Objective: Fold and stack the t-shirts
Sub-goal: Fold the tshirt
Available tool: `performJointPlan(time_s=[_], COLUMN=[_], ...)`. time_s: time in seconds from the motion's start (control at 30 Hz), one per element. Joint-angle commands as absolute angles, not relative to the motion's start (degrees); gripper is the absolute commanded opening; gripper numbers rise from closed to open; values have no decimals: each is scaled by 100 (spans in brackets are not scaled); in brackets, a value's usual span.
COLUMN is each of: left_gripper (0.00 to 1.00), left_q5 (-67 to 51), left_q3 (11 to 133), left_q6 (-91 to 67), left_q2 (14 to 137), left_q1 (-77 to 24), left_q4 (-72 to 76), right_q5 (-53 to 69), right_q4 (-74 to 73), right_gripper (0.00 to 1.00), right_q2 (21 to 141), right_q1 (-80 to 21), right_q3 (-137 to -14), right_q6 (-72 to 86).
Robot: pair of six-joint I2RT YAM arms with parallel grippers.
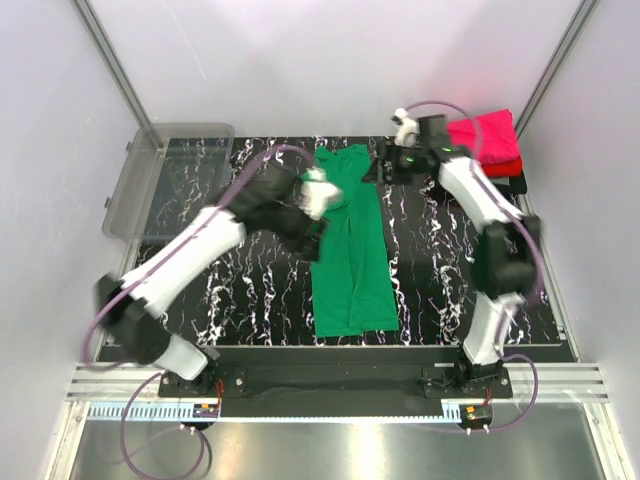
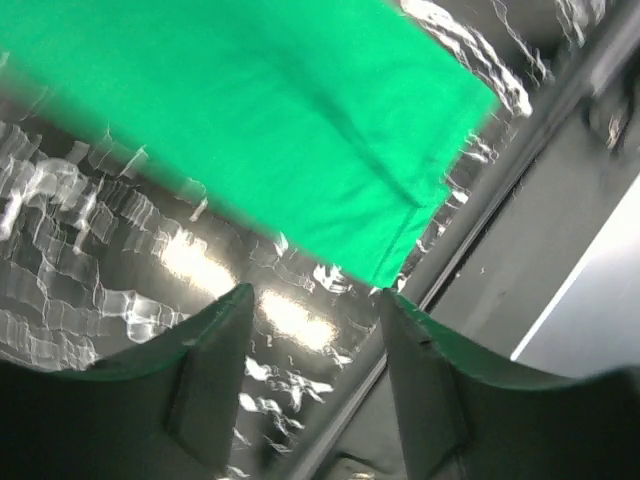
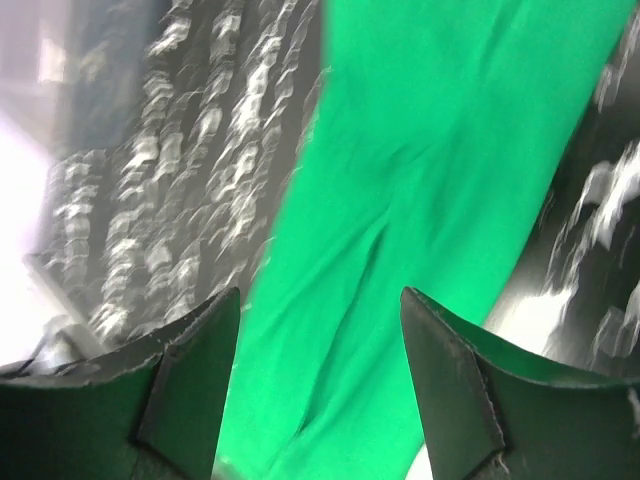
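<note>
In the upper left of the top view, a clear grey bin (image 1: 170, 180) is seen at the edge of the black marbled table (image 1: 250, 300). Just left of centre, the left gripper (image 2: 315, 295) is held over the upper left edge of the green t-shirt (image 1: 350, 250). In its wrist view the fingers (image 2: 215, 370) are seen moderately apart with nothing between them. The green t-shirt is laid out as a long narrow strip from upper centre to lower centre. At its upper right corner the right gripper (image 3: 320, 295) is found, fingers spread wide above the cloth and nothing clasped. In the upper right corner, the pink t-shirt (image 1: 485, 132) is stacked on the red t-shirt (image 1: 507, 165), with the black t-shirt (image 1: 512, 185) underneath.
</note>
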State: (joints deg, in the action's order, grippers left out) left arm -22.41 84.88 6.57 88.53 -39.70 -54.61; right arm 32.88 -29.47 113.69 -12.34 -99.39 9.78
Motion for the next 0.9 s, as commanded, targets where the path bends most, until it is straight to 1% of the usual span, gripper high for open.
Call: performJointPlan(time_s=[0.0,0.03,0.07,0.1,0.2,0.23,0.33,0.43,0.53,0.67,0.87], left_gripper=[64,66,66,66,65,65,66,68,68,70,70], left_q5=[-2459,-2792,-3047,-3581,-3823,-3832,-3964,-3955,-3929,-3824,-3622], left_q3=[6828,6472,6138,5552,4977,4888,4527,4211,3947,3762,3595], left_q6=[-1435,-1772,-2115,-2823,-3347,-3418,-3621,-3796,-4025,-4227,-4359], left_q2=[8465,8377,8298,8323,8455,8490,8604,8605,8622,8727,8841], left_q1=[-3028,-2849,-2708,-2507,-2540,-2540,-2575,-2777,-3058,-3339,-3428], left_q4=[-4890,-4678,-4441,-3934,-3316,-3235,-2963,-2620,-2154,-1811,-1635], right_q5=[3803,3919,3990,4216,4727,4781,4729,4413,4202,4026,3464], right_q4=[-3049,-3102,-3190,-3347,-3585,-3577,-3831,-4095,-4140,-4148,-4279], right_gripper=[73,73,73,73,73,73,73,73,74,74,69], right_q2=[9814,9609,9432,9222,9141,9123,9009,8843,8789,8789,8833], right_q1=[-977,-932,-923,-914,-923,-914,-923,-984,-1142,-1274,-1266], right_q3=[-8205,-7400,-7044,-6448,-5672,-5164,-4459,-4141,-4052,-4008,-4174], right_q6=[1869,2003,2126,2344,2915,3057,3190,3130,3172,3173,2962])
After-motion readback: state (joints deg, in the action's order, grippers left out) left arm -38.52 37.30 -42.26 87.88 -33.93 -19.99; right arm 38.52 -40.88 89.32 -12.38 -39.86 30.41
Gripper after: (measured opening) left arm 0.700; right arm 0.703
